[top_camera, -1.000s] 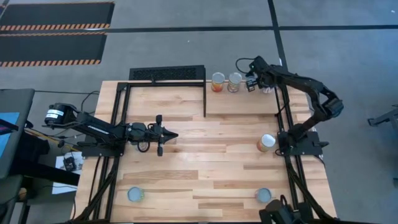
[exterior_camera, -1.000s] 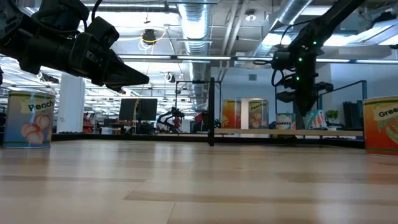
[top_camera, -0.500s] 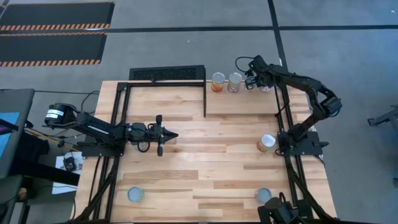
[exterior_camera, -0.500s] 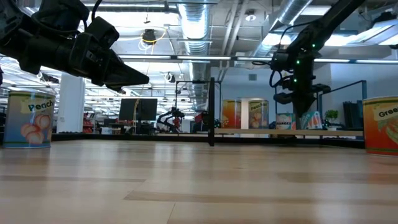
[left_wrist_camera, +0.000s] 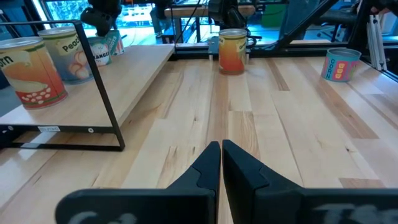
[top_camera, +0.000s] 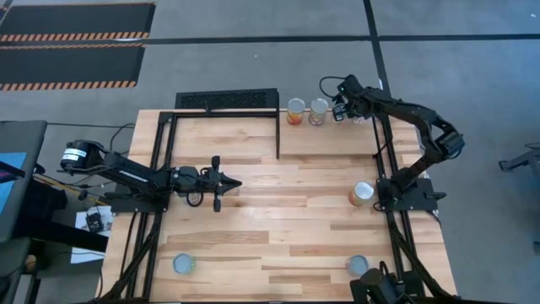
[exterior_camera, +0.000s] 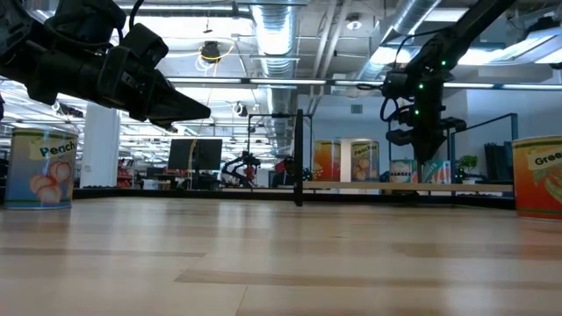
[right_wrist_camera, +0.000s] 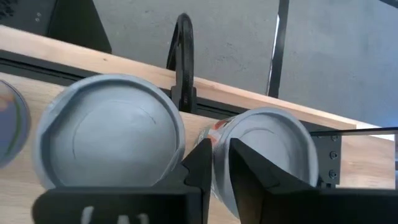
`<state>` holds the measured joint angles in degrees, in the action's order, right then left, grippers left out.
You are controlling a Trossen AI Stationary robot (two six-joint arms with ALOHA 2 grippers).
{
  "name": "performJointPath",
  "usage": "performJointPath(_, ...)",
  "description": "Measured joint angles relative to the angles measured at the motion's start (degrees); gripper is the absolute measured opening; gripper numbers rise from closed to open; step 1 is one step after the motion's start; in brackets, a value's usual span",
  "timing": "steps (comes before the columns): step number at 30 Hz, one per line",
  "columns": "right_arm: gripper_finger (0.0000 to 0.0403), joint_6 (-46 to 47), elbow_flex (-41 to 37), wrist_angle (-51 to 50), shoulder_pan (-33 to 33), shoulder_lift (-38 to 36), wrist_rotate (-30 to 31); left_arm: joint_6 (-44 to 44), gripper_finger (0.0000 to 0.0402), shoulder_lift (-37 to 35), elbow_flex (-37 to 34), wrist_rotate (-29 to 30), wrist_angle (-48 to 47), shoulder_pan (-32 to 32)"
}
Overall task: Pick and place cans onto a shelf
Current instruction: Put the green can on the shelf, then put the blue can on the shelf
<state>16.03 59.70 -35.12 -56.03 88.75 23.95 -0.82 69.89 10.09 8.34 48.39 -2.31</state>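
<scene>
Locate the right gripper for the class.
High view: the right gripper hangs over the shelf at the table's far right, beside two cans.

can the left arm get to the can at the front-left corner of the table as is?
Probably yes. The left gripper hangs shut over mid-table, and the can stands alone near the front-left corner, with only bare wood between them. It would have to open first.

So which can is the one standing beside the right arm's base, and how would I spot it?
Start at the wooden table seen from above and go to its right edge, where the right arm's base sits. Just left of that base is the can. Like the upright cans near the table's front corners, it stands upright, but shows its orange side.
</scene>
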Motion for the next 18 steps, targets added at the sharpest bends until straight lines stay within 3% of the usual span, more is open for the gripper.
performJointPath(10,0.0097,-2.3,0.0,-3.3,2.7,-11.6,0.3,-0.7,0.0008,0.0,0.0,0.0,0.8,0.0)
performJointPath(14,0.0079,-5.4,-0.5,-7.2,9.1,-17.7,0.2,-1.9,0.0008,0.0,0.0,0.0,0.9,0.0)
performJointPath(18,0.0027,-8.4,-7.2,-0.7,19.3,-24.1,-0.3,-2.2,0.0008,0.0,0.0,0.0,1.4,0.0)
